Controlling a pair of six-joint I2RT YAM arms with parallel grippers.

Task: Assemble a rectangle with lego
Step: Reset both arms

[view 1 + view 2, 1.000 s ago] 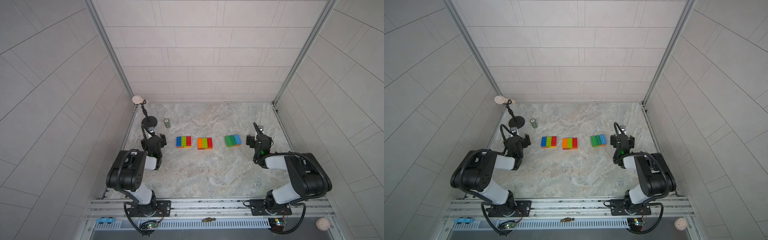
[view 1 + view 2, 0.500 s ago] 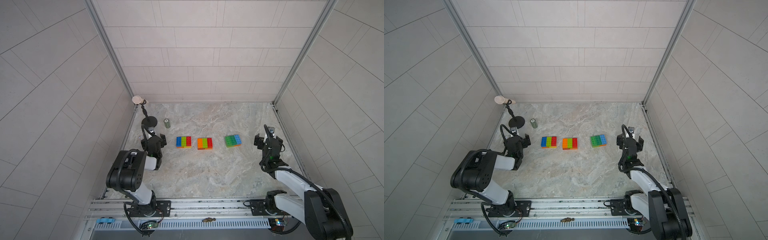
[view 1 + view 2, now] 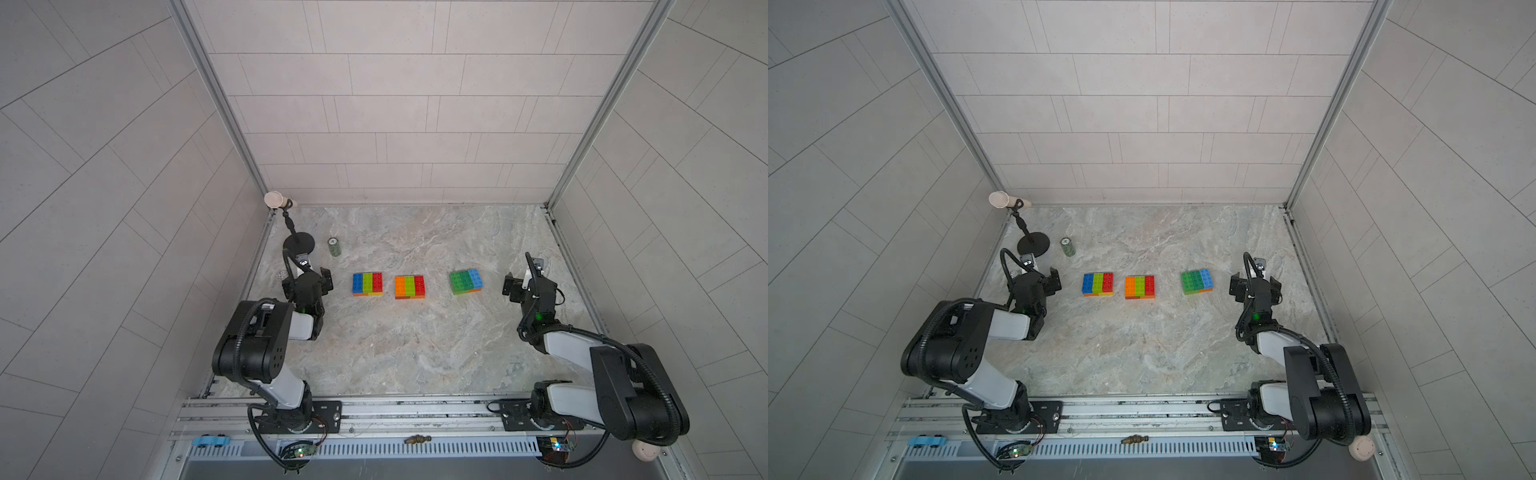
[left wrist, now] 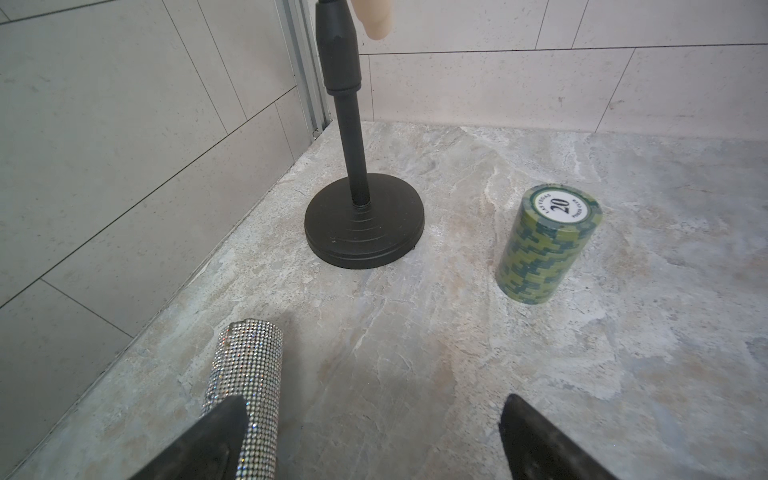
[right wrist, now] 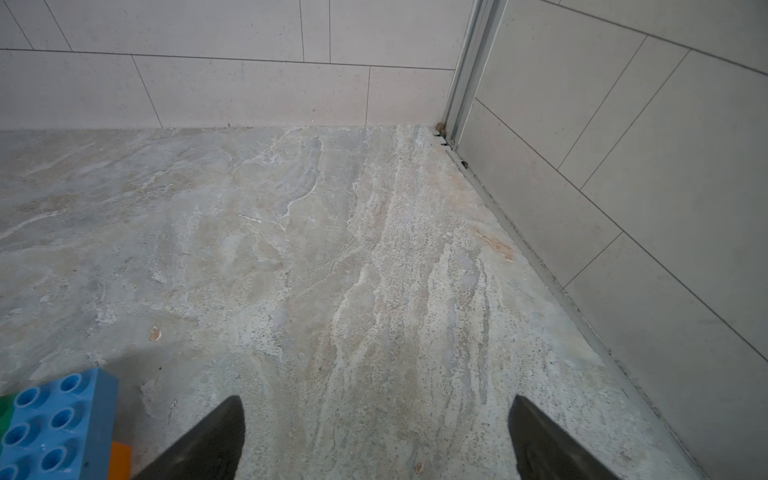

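Three flat lego blocks lie in a row in both top views. The left one (image 3: 367,284) (image 3: 1097,284) is blue, lime and red. In the middle sits an orange, lime and red block (image 3: 409,286) (image 3: 1139,286). The right block (image 3: 466,281) (image 3: 1197,281) is green and blue, and its blue corner (image 5: 58,424) shows in the right wrist view. My left gripper (image 3: 307,279) (image 4: 372,401) stands open left of the row, holding nothing. Right of the row, my right gripper (image 3: 528,282) (image 5: 376,401) is open over bare table.
A black stand (image 3: 300,242) (image 4: 363,220) rises at the back left. A green chip stack (image 3: 334,247) (image 4: 548,245) stands beside it. A glittery silver tube (image 4: 247,382) lies just beyond my left finger. Tiled walls close in on three sides.
The right arm has changed pose and its gripper has drifted a little to the right, away from the green and blue block. The left arm and the blocks have not moved.
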